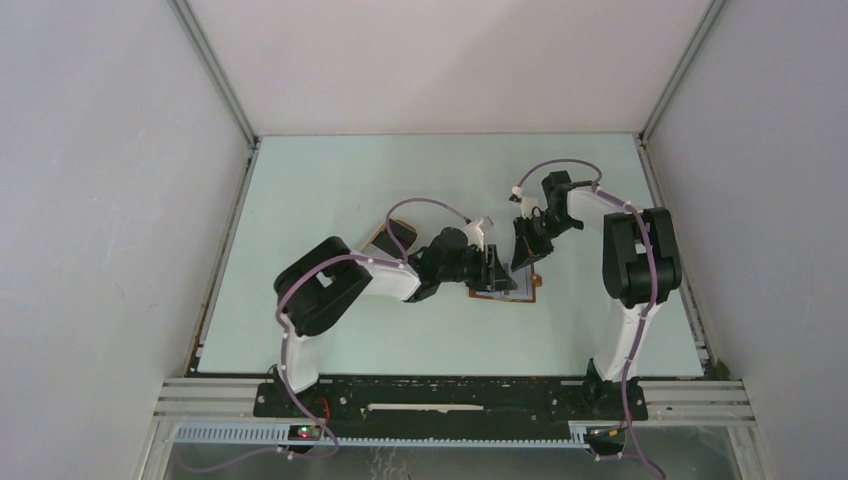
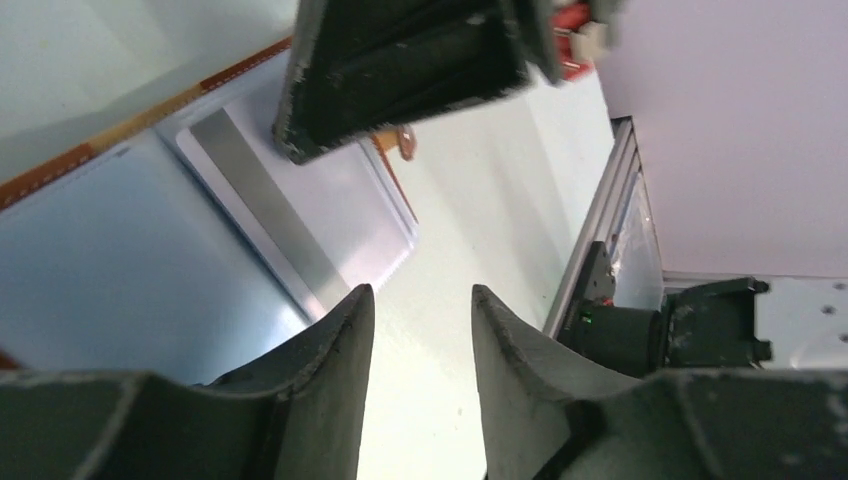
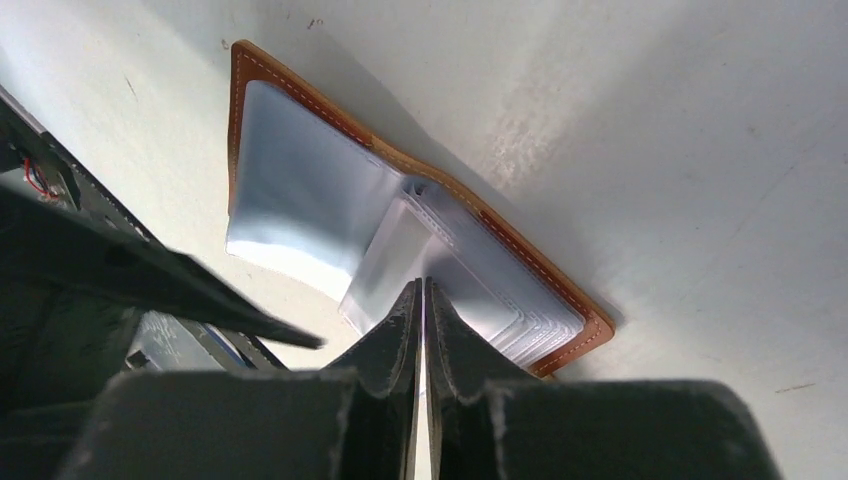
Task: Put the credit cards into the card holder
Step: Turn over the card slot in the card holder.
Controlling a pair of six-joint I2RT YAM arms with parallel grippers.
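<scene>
On the pale green desk (image 1: 330, 200), between the two arms: small reddish-brown leather folding card holder (image 1: 505, 292), lying open, inside up. Right fingers (image 3: 395, 335) directly above its stacked sleeves, tips down near the fold; touching a raised sleeve or just short of it, cannot tell. Pressed together, only a thin pale line between them; cannot tell whether anything is pinched. Left fingers (image 2: 345, 345) spread, nothing between, hovering at the holder's edge, gap over bare desk. Holder: tan-orange rim with pale stitching, clear plastic sleeves inside, one flat leaf on one side, a fanned, slightly lifted stack on the other. Grey band across one sleeve in left wrist view.
</scene>
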